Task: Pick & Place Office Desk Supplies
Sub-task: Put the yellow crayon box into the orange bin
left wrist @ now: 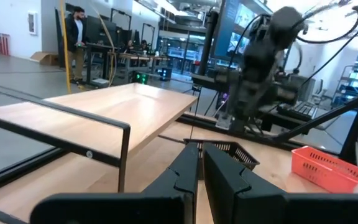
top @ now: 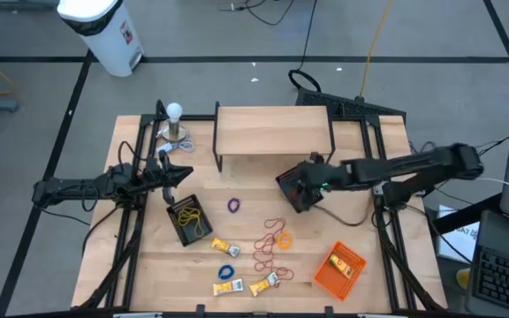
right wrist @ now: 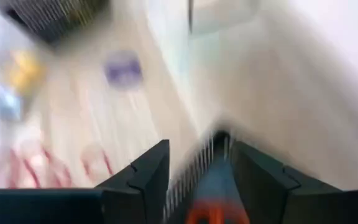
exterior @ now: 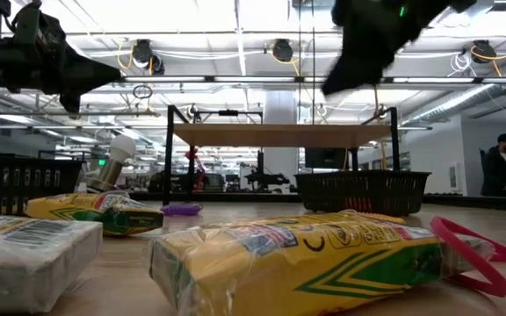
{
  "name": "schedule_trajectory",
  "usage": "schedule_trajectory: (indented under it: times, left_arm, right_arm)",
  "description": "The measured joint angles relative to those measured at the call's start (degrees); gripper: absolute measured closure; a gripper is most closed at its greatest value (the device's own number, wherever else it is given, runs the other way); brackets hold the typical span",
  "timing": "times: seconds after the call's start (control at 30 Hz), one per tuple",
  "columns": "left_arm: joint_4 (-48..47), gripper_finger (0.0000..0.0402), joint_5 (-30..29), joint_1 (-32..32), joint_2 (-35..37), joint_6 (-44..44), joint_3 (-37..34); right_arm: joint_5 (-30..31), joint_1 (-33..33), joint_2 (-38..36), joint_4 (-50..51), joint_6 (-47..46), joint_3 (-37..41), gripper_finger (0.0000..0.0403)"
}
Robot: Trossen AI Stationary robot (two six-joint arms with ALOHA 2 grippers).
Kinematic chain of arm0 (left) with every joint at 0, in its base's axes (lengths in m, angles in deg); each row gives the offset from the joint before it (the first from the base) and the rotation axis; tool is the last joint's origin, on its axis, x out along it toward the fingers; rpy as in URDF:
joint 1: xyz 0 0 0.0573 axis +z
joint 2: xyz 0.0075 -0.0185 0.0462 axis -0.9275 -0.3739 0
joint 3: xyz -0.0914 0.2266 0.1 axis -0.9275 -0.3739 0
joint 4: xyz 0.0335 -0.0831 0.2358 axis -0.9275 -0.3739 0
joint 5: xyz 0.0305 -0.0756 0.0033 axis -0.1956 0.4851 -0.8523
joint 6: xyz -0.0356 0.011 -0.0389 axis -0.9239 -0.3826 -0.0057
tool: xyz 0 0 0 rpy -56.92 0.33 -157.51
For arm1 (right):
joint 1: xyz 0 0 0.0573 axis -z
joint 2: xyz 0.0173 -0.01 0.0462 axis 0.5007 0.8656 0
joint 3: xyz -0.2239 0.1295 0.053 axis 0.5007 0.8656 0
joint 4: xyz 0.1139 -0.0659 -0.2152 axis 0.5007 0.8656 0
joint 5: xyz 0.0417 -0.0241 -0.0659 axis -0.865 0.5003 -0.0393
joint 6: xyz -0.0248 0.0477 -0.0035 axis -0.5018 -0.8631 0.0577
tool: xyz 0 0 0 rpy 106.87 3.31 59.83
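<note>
Rubber bands lie flat on the wooden table: purple (top: 233, 205), red (top: 267, 245), orange (top: 284, 238) and blue (top: 226, 272). Yellow-and-white packets (top: 224, 247) (top: 229, 287) (top: 265, 284) lie among them, and two fill the front of the low view (exterior: 297, 259). My right gripper (top: 300, 190) hangs open over a black mesh tray (exterior: 363, 191). In its blurred wrist view a blue-and-orange thing (right wrist: 211, 196) shows beyond the gap (right wrist: 201, 168). My left gripper (top: 184, 174) is shut, raised at the table's left, beyond another mesh tray (top: 190, 221).
A low wooden shelf on black legs (top: 274, 131) stands at the far middle. An orange tray (top: 339, 269) sits near the right front, holding something yellow. A small lamp-like object (top: 176, 124) stands far left. People stand in the room beyond.
</note>
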Motion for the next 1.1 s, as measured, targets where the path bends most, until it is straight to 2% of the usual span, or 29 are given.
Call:
schedule_trajectory:
  times: [0.13,0.23,0.3,0.43,0.63,0.83,0.93,1.1]
  left_arm:
    - [0.13,0.0378,-0.24,-0.02,0.01,0.45,0.02]
    - [0.04,0.0378,-0.24,-0.02,0.00,0.41,0.02]
    - [0.02,0.0378,-0.15,-0.01,0.01,0.15,0.02]
    - [-0.09,0.0378,0.01,-0.02,0.02,-0.59,0.02]
    - [-0.99,0.0378,0.02,0.00,0.00,-0.59,0.02]
    - [-1.01,0.0378,0.00,-0.02,0.01,-0.59,0.02]
    - [-0.98,0.0378,-0.01,-0.02,0.01,-0.37,0.02]
    - [-0.92,0.0378,-0.02,0.00,0.00,-0.63,0.02]
  right_arm:
    - [-0.64,-1.85,-7.74,-12.50,8.26,3.42,0.0314]
    - [-0.27,-2.53,-12.81,-20.53,9.52,8.02,0.0372]
    - [-1.67,-3.11,-15.67,-24.36,9.65,11.62,0.0394]
    - [-2.46,-4.55,-20.01,-32.97,8.95,19.63,0.0391]
    - [-1.87,-5.74,-23.66,-56.90,11.04,34.42,0.0401]
    - [-1.78,-5.83,-25.22,-75.09,10.59,47.37,0.0402]
    - [-0.16,-6.70,-25.28,-80.17,10.10,50.77,0.0402]
    - [4.19,-8.60,-25.10,-78.93,11.90,51.53,0.0402]
